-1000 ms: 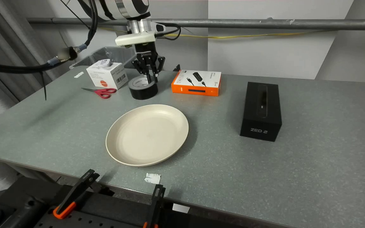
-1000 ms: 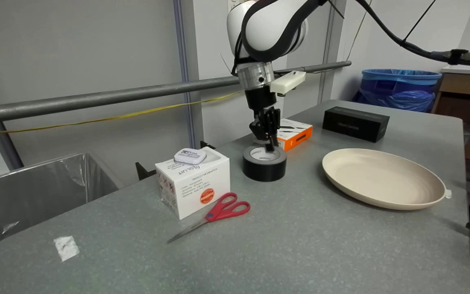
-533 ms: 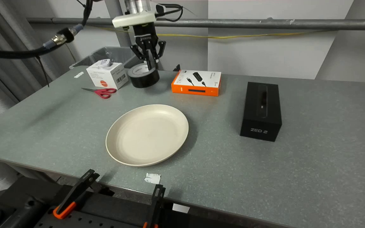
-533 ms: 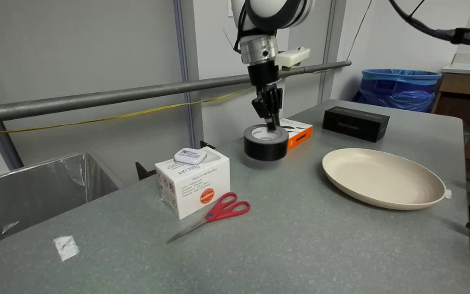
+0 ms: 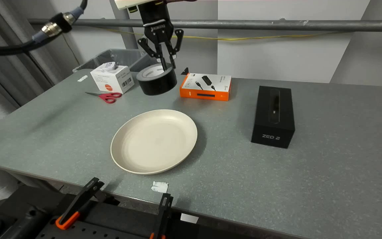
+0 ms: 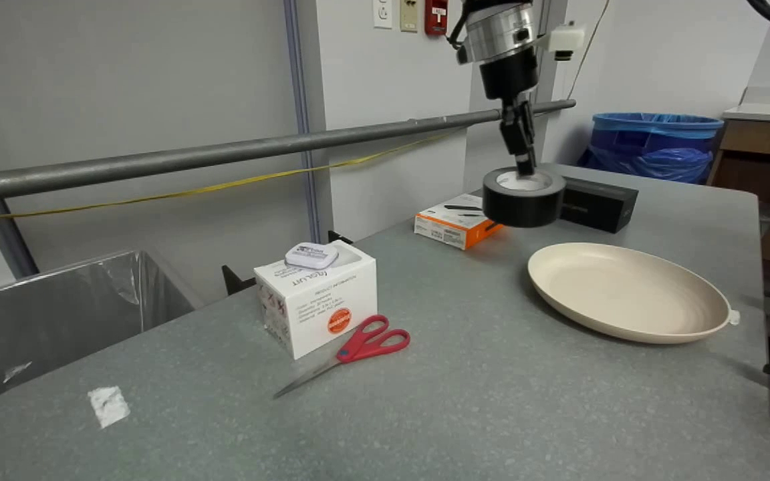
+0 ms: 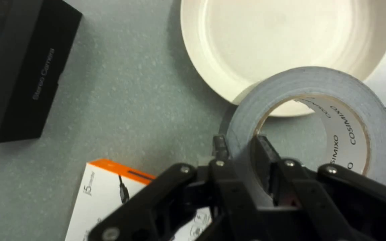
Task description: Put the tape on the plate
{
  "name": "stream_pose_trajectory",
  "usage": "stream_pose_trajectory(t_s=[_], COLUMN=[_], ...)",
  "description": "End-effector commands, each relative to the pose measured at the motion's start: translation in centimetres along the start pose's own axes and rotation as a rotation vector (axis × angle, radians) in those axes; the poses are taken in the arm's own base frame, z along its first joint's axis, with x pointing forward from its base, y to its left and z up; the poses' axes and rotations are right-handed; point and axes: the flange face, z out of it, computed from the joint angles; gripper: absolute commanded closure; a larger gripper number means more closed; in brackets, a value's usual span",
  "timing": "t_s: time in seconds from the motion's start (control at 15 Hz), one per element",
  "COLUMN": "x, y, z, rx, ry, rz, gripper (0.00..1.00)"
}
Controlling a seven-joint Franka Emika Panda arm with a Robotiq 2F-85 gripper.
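The tape point(image 5: 158, 84), a black ring-shaped roll, hangs in the air above the table in both exterior views point(image 6: 524, 207). My gripper point(image 5: 168, 67) is shut on the tape's wall, one finger inside the hollow centre and one outside, as the wrist view point(image 7: 241, 144) shows. The tape point(image 7: 333, 80) is roughly level and covers part of the plate's near rim in the wrist view. The cream-white plate point(image 5: 154, 142) lies flat on the table, nothing on it, and also shows in an exterior view point(image 6: 629, 294). The tape is beside and above the plate's edge.
An orange-white box point(image 5: 206, 87) lies close by the tape. A black box point(image 5: 273, 116) stands on the plate's far side. A white box point(image 6: 318, 300), red scissors point(image 6: 366, 344) and a clear bin point(image 6: 77, 321) are at the other end. A pipe point(image 5: 277, 25) runs along the wall.
The tape stood on the table with my gripper at its wall one second ago. It has risen off the table and moved toward the plate and the boxes' side.
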Motion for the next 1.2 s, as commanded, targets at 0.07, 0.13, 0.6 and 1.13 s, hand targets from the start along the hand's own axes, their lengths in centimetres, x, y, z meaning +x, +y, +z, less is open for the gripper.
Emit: stream_pose_trajectory(t_s=[0.07,0.13,0.6,1.13], x=[-8.1,-9.0,-7.7,-7.1], y=[0.8,0.7,-1.6,-2.5], z=[4.1,5.1,10.9,11.9], rx=[-0.013,-0.017,-0.031,-0.044], ry=[-0.084,-0.112,-0.052,-0.061], rz=[-0.122,-0.121,-0.098,-0.108], gripper=[0.94,0.94,0.94,0.29])
